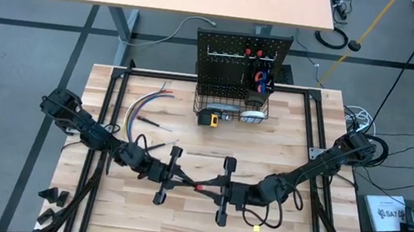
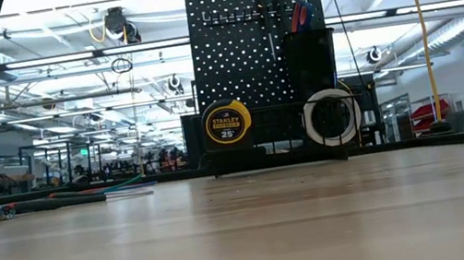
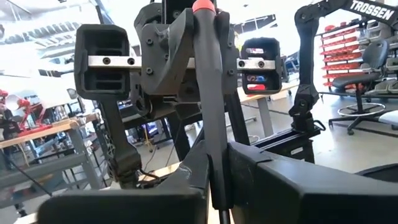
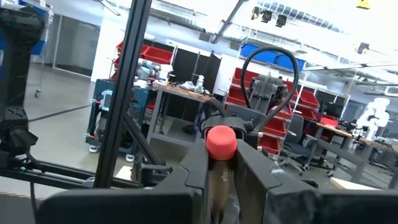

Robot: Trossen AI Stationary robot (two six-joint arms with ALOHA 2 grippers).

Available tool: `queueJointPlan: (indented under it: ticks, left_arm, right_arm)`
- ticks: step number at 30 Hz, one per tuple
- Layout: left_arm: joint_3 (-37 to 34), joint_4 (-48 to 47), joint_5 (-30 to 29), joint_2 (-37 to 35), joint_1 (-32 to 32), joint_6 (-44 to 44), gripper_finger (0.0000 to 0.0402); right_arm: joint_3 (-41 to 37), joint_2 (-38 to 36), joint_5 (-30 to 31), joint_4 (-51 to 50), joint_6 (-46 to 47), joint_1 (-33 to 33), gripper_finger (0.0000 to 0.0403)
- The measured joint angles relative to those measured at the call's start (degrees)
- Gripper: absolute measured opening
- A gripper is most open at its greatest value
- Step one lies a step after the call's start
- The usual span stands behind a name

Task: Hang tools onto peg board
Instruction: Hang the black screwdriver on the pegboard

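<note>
A black screwdriver with a red end hangs level over the middle of the table, between my two grippers. My left gripper comes from the left and is shut on its dark end. My right gripper comes from the right and is shut around its red end. The peg board stands upright at the table's far edge, with a wire basket at its foot. A yellow tape measure and a white roll sit in that basket. My left gripper pinches the screwdriver's dark body between its two fingers, coming nearly level from the table's left, fingers along the tool. The tool runs on past the fingers to its red tip, clear of the table. My right gripper has the red end between its two fingers, coming nearly level from the table's right. That end faces back toward the wrist, and the rest of the tool is hidden behind it.
A bundle of coloured wires lies at the far left of the table. Thin tools lie near it. A small yellow bit is on my right arm by its cable. Black frame rails run along both table sides.
</note>
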Motion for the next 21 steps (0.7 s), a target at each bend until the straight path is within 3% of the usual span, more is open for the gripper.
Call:
queueJointPlan:
  ticks: [4,8,12,21]
  left_arm:
    - [0.02,-2.21,-3.2,0.0,0.07,0.77,0.0083]
    - [0.02,-8.96,-15.7,-0.18,-0.02,-1.6,0.0139]
    - [0.0,-19.24,-26.28,-0.66,0.28,-6.73,0.0167]
    - [-0.02,-25.86,-28.53,-0.68,3.19,-13.07,0.0172]
  right_arm:
    - [0.0,-0.13,4.11,-0.25,1.3,0.13,0.0038]
    - [-0.09,-3.59,10.83,-4.17,1.37,0.43,0.0038]
    - [-0.09,-10.88,17.5,-14.2,3.0,0.04,0.0038]
    - [1.8,-25.39,21.96,-29.39,5.85,-11.12,0.0038]
